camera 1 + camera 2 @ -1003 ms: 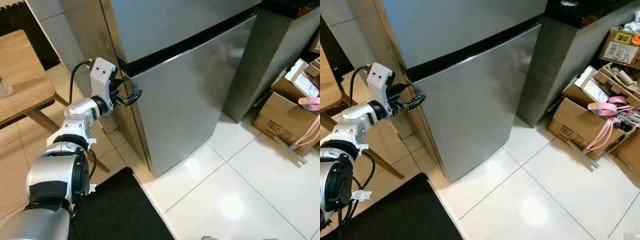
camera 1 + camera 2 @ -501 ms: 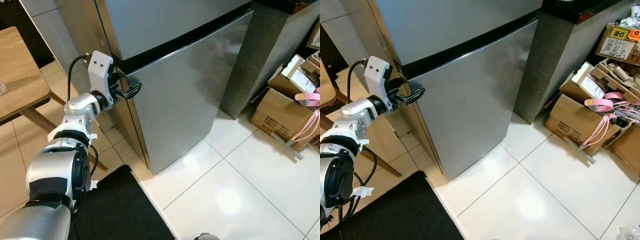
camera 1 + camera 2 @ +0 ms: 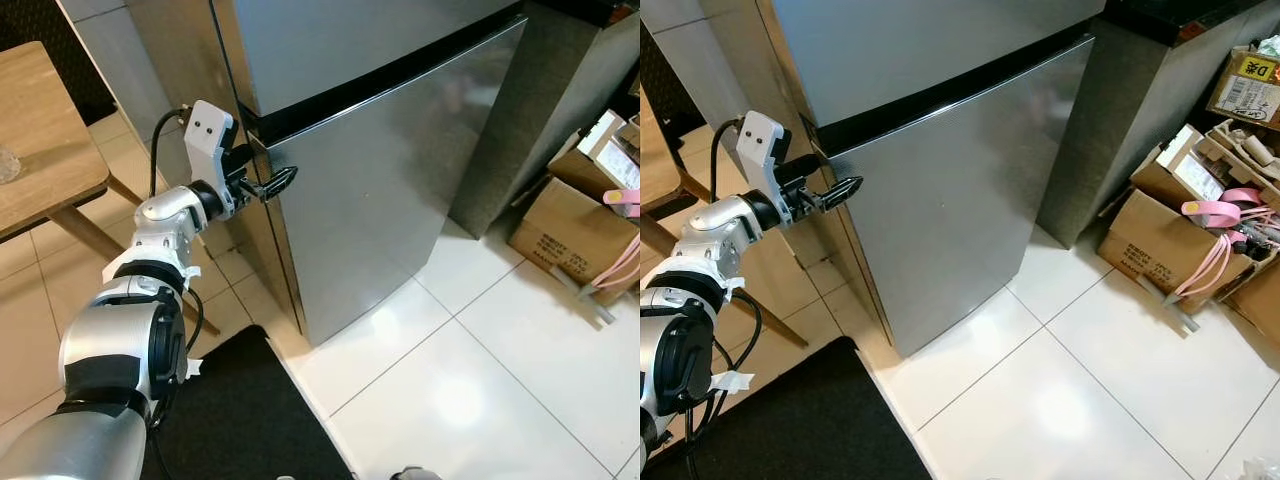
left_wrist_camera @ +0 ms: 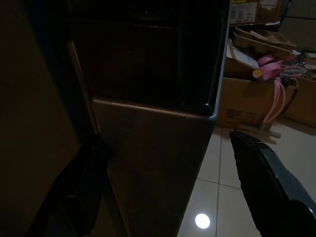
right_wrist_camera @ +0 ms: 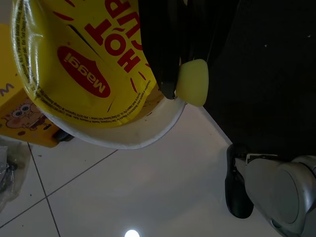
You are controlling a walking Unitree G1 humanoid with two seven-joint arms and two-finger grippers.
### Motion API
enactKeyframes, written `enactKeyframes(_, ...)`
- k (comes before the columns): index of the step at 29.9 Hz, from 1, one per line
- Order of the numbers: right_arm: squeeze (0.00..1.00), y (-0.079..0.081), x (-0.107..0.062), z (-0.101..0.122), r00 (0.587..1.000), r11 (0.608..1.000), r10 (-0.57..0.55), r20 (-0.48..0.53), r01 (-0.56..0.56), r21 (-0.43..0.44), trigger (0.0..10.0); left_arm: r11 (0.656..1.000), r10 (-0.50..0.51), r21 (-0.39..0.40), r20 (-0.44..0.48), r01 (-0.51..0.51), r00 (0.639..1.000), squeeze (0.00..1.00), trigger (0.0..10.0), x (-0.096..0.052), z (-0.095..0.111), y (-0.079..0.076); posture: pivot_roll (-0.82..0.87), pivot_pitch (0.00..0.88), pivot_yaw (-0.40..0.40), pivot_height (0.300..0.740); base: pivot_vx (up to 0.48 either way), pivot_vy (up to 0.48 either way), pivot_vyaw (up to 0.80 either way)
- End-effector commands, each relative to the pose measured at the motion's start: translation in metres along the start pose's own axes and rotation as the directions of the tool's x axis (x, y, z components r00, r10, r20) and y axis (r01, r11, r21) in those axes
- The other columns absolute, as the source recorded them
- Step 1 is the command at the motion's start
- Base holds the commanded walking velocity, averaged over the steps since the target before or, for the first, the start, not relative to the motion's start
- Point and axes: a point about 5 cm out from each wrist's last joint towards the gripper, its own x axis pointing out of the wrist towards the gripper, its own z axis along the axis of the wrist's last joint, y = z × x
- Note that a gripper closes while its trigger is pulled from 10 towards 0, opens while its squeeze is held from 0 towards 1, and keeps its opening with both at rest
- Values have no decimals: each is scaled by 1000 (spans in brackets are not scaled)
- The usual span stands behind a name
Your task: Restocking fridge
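The silver fridge stands shut, its lower door under a black gap and the upper door. My left gripper is stretched out at the lower door's top left corner. It is open, and its black fingers straddle the door's edge, one in front of the door and one along the fridge's side. My right gripper hangs low over the floor, shut on a yellow Maggi hot cup with a white rim. A yellow pad on its finger rests against the cup.
A wooden table stands to my left and a black mat lies at my feet. A dark cabinet adjoins the fridge's right side, with cardboard boxes and pink straps beyond. White tiles lie in front.
The head view has shifted a little. My left gripper stays at the lower door's corner, its fingers reaching slightly further across the door front. The doors remain shut.
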Motion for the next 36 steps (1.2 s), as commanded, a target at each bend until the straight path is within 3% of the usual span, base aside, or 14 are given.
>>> enactKeyframes(1, 0, 4, -2, -10, 999, 1000, 7, -34, -7, -8, 10000, 992, -120, -32, -42, 119, 992, 0, 10000, 8, -18, -20, -181, 213, 35, 740, 0, 0, 0)
enactKeyframes(9, 0, 4, -2, -10, 999, 1000, 7, -33, -7, -6, 10000, 985, -173, -34, -41, 172, 984, 0, 10000, 11, -20, -27, -182, 211, 36, 740, 0, 0, 0)
enactKeyframes(11, 0, 4, -2, -9, 1000, 1000, 5, -31, -5, -4, 10000, 970, -241, -47, -39, 240, 970, 0, 10000, 15, -26, -38, -184, 202, 40, 740, 0, 0, 0)
enactKeyframes(17, 0, 4, -1, -8, 1000, 1000, 3, -29, -4, -3, 10000, 953, -300, -54, -48, 297, 953, 0, 10000, 18, -33, -49, -184, 199, 40, 740, 0, 0, 0)
enactKeyframes(36, 0, 5, -1, -8, 1000, 1000, 2, -27, -2, 5, 10000, 941, -335, -64, -46, 332, 941, 0, 10000, 20, -35, -54, -185, 200, 50, 740, 0, 0, 0)
